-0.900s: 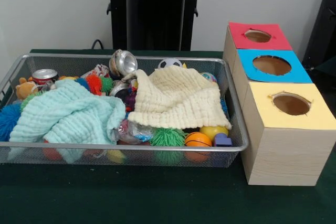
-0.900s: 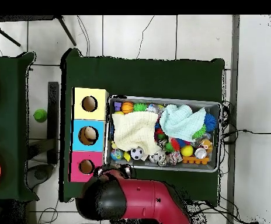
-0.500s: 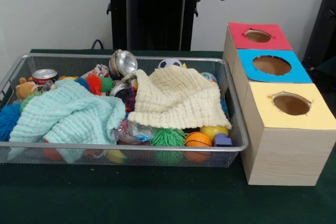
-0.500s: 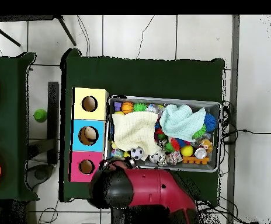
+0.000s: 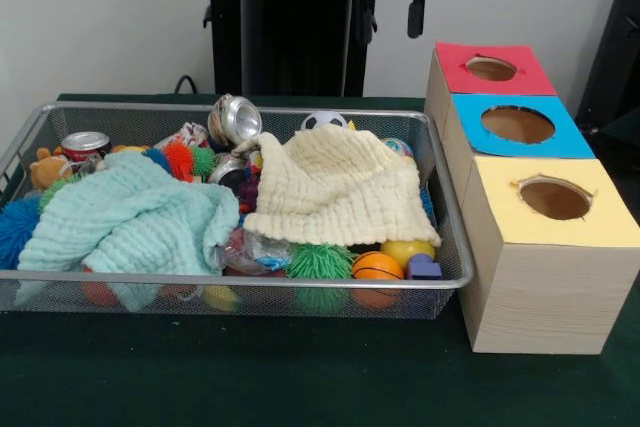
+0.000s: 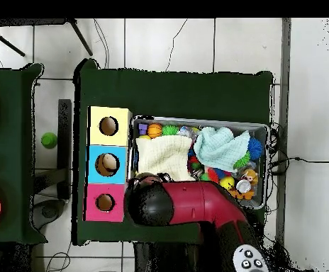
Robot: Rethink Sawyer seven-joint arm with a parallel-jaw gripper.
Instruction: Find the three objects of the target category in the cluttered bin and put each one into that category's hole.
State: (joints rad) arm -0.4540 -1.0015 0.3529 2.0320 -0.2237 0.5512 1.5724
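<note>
My gripper (image 5: 390, 13) hangs open and empty high above the far rim of the wire bin (image 5: 250, 279), just left of the red-topped box. Two black fingers (image 5: 415, 9) show under a red wrist. In the bin, a cream cloth (image 5: 340, 187) covers the right half and a mint cloth (image 5: 125, 217) the left. Around them lie a silver can (image 5: 235, 119), a red can (image 5: 85, 144), a soccer ball (image 5: 323, 120), an orange ball (image 5: 378, 267) and a green spiky ball (image 5: 320, 262). In the overhead view the red arm (image 6: 196, 205) hides the gripper and the bin's near side.
A wooden box stands right of the bin with a red hole (image 5: 491, 68), a blue hole (image 5: 517, 124) and a yellow hole (image 5: 555, 198). A yellow ball (image 5: 405, 250) and a purple block (image 5: 424, 268) sit at the bin's front right corner. More toys lie under the cloths.
The arm has shifted a little and come slightly lower, still beside the red box at the bin's edge. The gripper has come further into the front view, moving left. Nothing in the bin has moved.
</note>
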